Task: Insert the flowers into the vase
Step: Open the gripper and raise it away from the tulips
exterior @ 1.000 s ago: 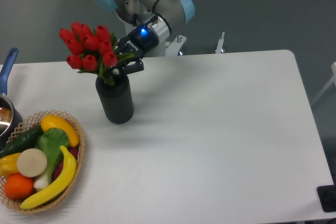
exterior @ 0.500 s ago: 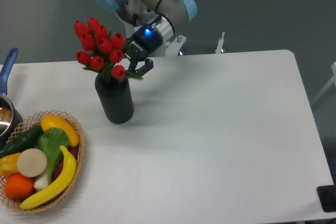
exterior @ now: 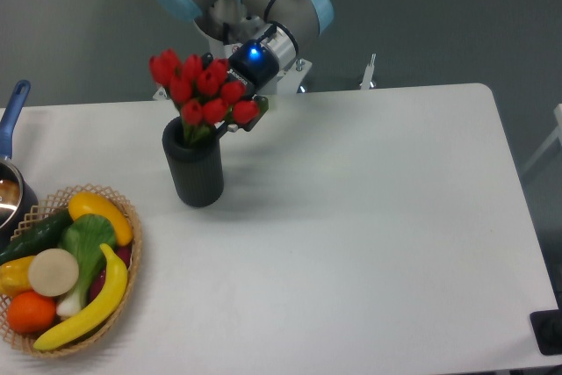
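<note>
The fingers (exterior: 248,110) are mostly hidden behind the red buds, so whether they are parted or clamped on the stems cannot be told; the gripper (exterior: 244,116) sits just right of the bunch, with a blue light glowing on its wrist. Compared with a second ago, the flowers (exterior: 204,91) have swung rightward: the heads then leaned out left of the vase, and now they tilt up and to the right, above and slightly right of its opening, while the gripper has moved slightly to the right at about the same height. The stems reach down into the hole in the top of the vase (exterior: 195,166), which stands upright on the worktop (exterior: 369,217) in the same spot as before. At the far left edge, one blue-handled pot (exterior: 10,169) is partly cut off. Below it, one wicker basket (exterior: 123,300) holds a cucumber, a leafy green, a yellow pepper, a banana, a pale round piece, an orange and a small yellow piece. About nine buds can be counted, though some overlap. No readable writing shows anywhere.
</note>
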You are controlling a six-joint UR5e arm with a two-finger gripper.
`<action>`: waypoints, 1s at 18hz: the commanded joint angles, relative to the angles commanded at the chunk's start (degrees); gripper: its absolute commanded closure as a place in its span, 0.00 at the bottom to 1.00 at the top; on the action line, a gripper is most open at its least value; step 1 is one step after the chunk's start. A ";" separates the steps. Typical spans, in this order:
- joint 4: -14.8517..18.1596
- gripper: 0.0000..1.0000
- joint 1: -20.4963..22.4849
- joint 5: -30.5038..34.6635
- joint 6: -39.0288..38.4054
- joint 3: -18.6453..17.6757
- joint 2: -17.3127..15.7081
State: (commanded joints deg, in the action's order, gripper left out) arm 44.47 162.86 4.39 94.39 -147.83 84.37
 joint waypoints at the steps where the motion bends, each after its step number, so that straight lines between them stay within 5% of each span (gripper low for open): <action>1: 0.00 0.00 0.00 0.44 0.00 0.00 0.09; 9: 0.00 0.00 1.32 1.49 -0.09 0.17 -0.87; 12: 0.18 0.00 2.28 7.09 -4.28 1.05 -4.55; 14: 0.26 0.00 4.83 16.74 -8.68 1.23 -11.14; 18: 0.18 0.00 5.71 25.57 -12.55 2.37 -14.94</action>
State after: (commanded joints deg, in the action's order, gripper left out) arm 44.65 168.57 29.96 81.84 -145.46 69.44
